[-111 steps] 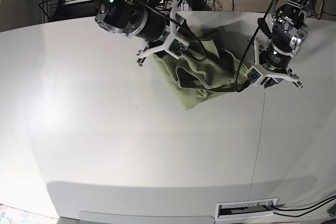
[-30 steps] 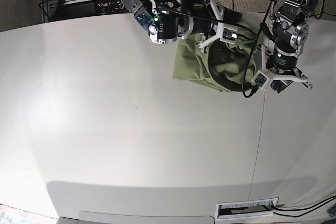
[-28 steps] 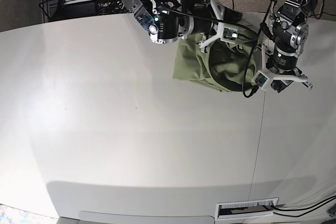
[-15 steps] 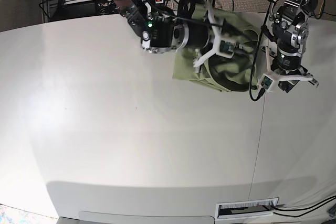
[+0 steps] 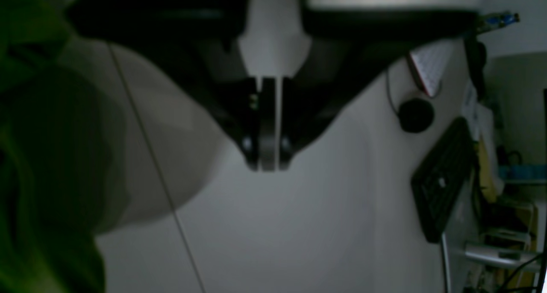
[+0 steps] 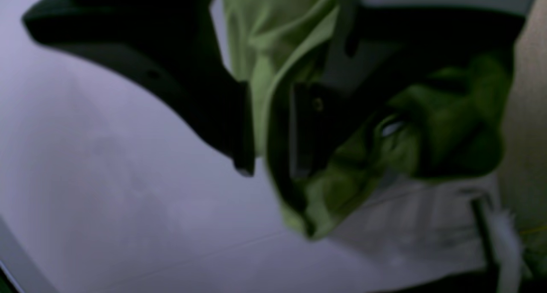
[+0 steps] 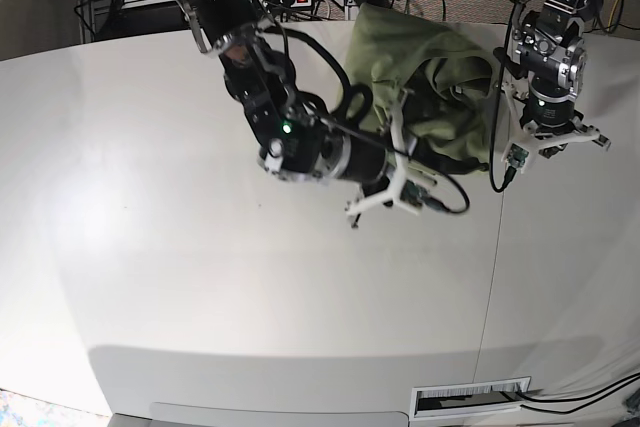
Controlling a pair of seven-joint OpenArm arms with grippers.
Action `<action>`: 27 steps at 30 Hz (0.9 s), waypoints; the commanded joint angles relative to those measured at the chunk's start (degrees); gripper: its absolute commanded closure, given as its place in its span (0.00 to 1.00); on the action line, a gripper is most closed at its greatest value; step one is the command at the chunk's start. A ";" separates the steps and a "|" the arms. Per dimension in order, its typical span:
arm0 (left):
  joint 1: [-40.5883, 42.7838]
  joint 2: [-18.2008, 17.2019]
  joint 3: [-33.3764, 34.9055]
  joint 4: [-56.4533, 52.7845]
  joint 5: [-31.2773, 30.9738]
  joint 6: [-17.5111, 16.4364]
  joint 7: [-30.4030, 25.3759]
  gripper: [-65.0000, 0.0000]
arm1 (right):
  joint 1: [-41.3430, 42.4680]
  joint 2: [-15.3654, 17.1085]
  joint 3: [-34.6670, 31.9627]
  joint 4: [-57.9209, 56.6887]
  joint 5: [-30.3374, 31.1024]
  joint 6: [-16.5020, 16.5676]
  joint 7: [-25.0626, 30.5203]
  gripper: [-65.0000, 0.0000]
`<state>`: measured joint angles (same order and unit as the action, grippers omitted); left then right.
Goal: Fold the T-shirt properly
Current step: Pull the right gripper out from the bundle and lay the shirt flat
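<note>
Nearest the base camera, most of the table [image 7: 200,277] is bare. Further in, the right gripper [image 7: 395,192] hangs over the middle. In the right wrist view its jaws stand apart with nothing between them; the shirt lies below and beyond the fingertips, so I would not call this a grip.

Behind it the shirt [image 7: 420,87] lies bunched at the far edge of the table, rising toward the back rim and trailing down toward the right gripper. It has no clean outline now. As a guess, its long axis runs from the far rim toward the table's middle, tilted slightly to the view's right; neck and hem cannot be told apart.

Furthest, on the view's right, the left gripper [image 7: 553,142] hovers just beside the shirt's edge. In the left wrist view [image 5: 267,165] its 2 jaws are pressed together on nothing, with only bare table below.

Risks, as I judge them:
- Cloth could slip out if the right gripper catches it loosely and the arm pulls.
- With 1 arm pulling, the heap may drag or twist.
- The part at the far rim could slide off the table.
</note>
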<state>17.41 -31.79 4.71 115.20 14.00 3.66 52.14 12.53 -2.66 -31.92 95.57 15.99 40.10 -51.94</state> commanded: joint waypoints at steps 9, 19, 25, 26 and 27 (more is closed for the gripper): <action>1.14 -0.76 -0.39 0.98 0.74 1.05 0.57 1.00 | 4.61 -4.85 0.00 -8.35 1.05 -0.10 1.60 0.76; 1.14 -0.74 -0.39 0.98 0.76 1.05 0.35 1.00 | 4.61 -5.29 0.00 -12.07 -0.37 -0.10 1.16 0.81; 1.11 -0.74 -0.39 0.98 0.76 1.07 -0.44 1.00 | 4.66 -5.29 0.07 -14.36 -4.11 -0.10 2.03 0.97; 1.14 -0.74 -0.39 0.98 0.76 1.07 -0.59 1.00 | 4.66 -5.27 0.07 -14.56 -4.09 -0.10 2.40 1.00; 1.14 -0.74 -0.39 0.98 0.76 1.07 -0.68 1.00 | 4.66 -5.27 0.07 -14.60 -4.09 -0.10 2.69 1.00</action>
<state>18.85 -31.77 4.71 115.20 13.85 3.68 52.47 15.73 -7.01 -31.99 80.18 10.92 39.94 -51.07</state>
